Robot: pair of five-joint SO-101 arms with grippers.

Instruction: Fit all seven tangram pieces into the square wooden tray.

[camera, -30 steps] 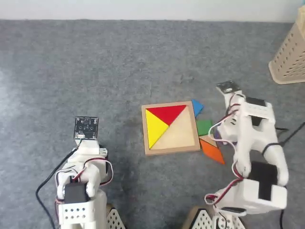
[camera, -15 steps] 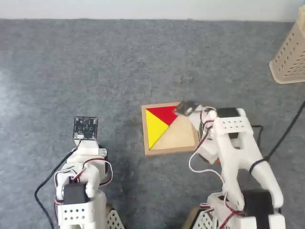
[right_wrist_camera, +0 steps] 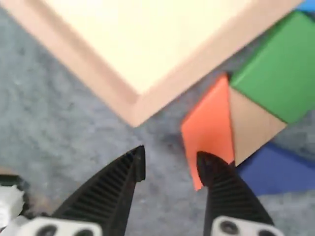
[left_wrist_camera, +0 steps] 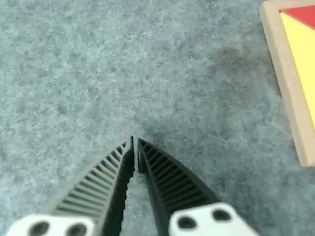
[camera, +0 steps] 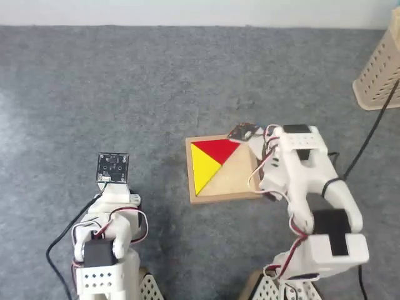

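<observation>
Wood, thin and painted, is what the loose pieces appear to be made of, so I judge them light, rigid and unlikely to break, with smooth faces that could slip out of a weak pinch. The square wooden tray lies on the grey carpeted bench, with a red triangle and a yellow triangle already seated and the rest of its floor bare. The other pieces sit just outside one tray corner. The orange piece is nearest, pressed along one edge against a tan wooden piece. A green piece sits beyond that and a dark blue piece to the side. The right gripper hangs spread open over this cluster. One finger is above the pointed end of the orange piece and the other is above bare carpet by the tray corner. Whether either finger touches anything cannot be told. The orange piece lies flat and low, so little edge is offered. The best hold is probably across its narrow width, near the middle of its length rather than at the sharp tip, where it would pivot. The tan neighbour blocks one side, so a finger may have to wedge between them or nudge the orange piece clear first. The soft carpet should let the fingertips sink slightly below the edge. The left gripper is closed on nothing, over bare carpet well away from the tray.
</observation>
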